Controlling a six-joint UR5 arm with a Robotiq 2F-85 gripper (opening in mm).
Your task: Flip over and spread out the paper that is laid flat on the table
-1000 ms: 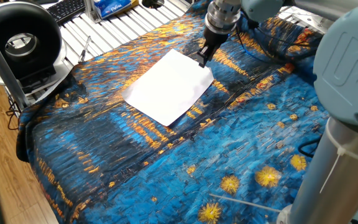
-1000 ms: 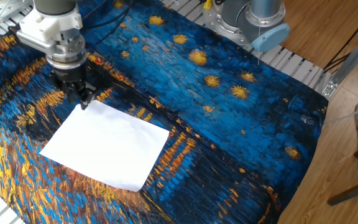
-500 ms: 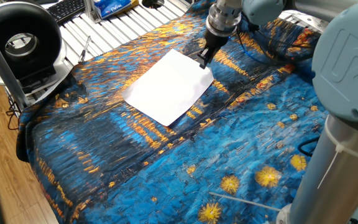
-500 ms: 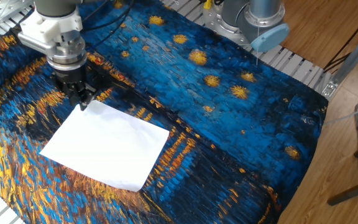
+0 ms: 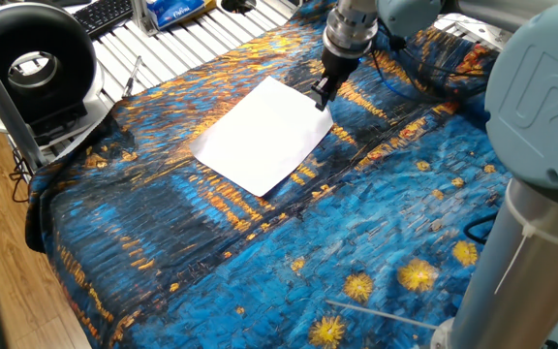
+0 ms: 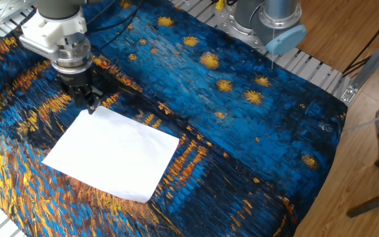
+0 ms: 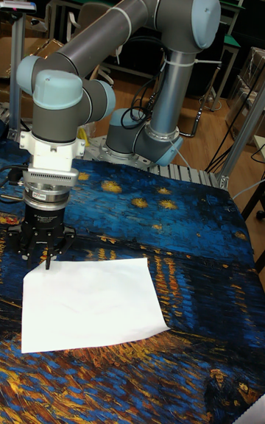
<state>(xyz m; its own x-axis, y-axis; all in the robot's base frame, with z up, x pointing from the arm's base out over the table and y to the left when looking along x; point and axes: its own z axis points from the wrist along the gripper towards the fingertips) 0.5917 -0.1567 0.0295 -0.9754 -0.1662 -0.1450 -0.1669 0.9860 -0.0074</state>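
The paper [image 5: 264,136] [image 6: 114,158] [image 7: 88,302] is a plain white sheet lying flat on the table [image 5: 376,223] [image 6: 242,131] [image 7: 184,247], which is draped in a blue cloth with orange streaks and yellow stars. My gripper [image 5: 320,95] [image 6: 86,105] [image 7: 38,258] points straight down just over one corner of the sheet, at the corner's outer edge. In the tall view its fingers stand slightly apart with nothing between them. The corner lies flat, not lifted.
A black round device [image 5: 32,63] on a post stands at the table's left end, beside a white slatted surface [image 5: 192,39] with a keyboard [image 5: 105,15]. The arm's base [image 6: 268,20] is at the far edge. Its big upper link [image 5: 541,194] looms at the right.
The gripper has drifted a little along the paper's corner, away from the sheet's middle. The paper has not moved.
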